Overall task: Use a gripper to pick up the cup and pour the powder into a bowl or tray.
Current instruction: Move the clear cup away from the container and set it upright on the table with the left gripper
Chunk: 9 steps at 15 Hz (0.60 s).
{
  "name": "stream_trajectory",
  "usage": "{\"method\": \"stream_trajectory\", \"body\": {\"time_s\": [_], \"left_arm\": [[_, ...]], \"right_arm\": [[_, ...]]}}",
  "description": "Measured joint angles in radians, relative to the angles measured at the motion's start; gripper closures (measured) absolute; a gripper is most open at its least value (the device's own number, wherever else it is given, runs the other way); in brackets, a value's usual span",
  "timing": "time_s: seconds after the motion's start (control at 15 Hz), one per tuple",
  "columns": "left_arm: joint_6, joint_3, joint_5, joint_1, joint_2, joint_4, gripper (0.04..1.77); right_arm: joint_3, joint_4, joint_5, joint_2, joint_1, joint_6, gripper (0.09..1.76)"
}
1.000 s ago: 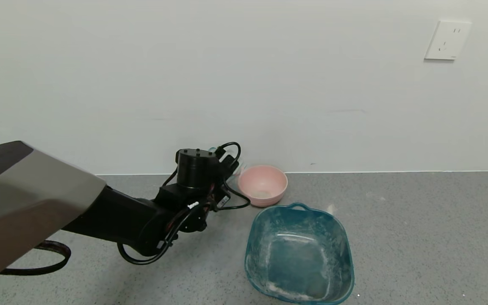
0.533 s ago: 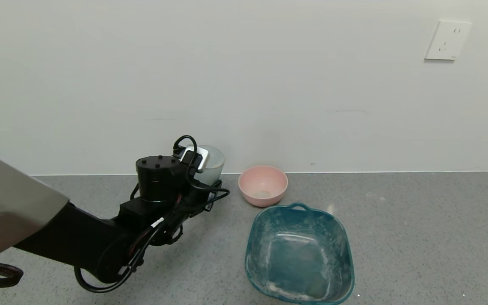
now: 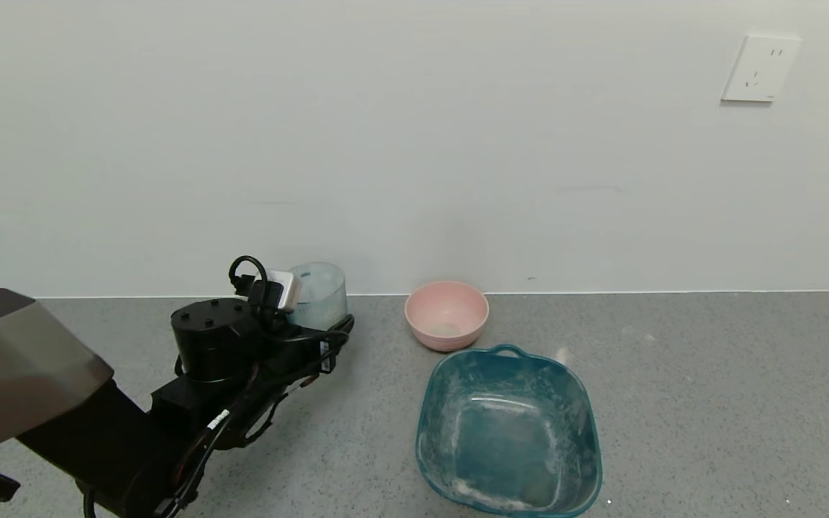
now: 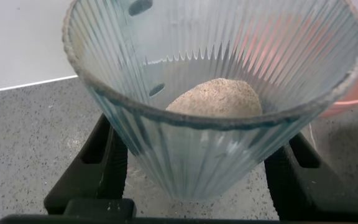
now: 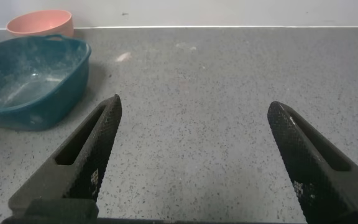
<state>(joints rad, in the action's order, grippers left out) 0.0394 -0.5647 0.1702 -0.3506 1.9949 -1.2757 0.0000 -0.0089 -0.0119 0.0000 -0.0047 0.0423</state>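
Observation:
My left gripper (image 3: 314, 324) is shut on the pale-blue ribbed cup (image 3: 318, 293) and holds it upright near the back wall, well to the left of the pink bowl (image 3: 447, 314). In the left wrist view the cup (image 4: 216, 93) fills the picture between my two black fingers (image 4: 107, 158). I see a clear heap of powder inside it. A faint whitish patch of powder (image 3: 447, 329) lies in the bottom of the pink bowl. My right gripper (image 5: 194, 106) is open and empty over bare counter, out of the head view.
A larger teal tub (image 3: 508, 430) with a handle and white powder smears stands in front of the pink bowl. It also shows in the right wrist view (image 5: 27, 81). The grey speckled counter (image 3: 709, 403) ends at the white wall.
My left arm has drawn back to the left, away from the pink bowl, carrying the cup. The cup has come from a tilted pose at the bowl's rim to upright.

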Motion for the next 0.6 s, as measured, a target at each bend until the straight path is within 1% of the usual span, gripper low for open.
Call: {"method": "stream_trajectory", "body": {"time_s": [0.27, 0.6], "left_arm": [[-0.01, 0.023, 0.016, 0.006, 0.043, -0.013, 0.55], [-0.013, 0.017, 0.032, 0.005, 0.114, -0.016, 0.55]], "right_arm": [[0.0, 0.0, -0.001, 0.0, 0.0, 0.0, 0.14], [0.0, 0.0, 0.0, 0.0, 0.0, 0.0, 0.14]]}}
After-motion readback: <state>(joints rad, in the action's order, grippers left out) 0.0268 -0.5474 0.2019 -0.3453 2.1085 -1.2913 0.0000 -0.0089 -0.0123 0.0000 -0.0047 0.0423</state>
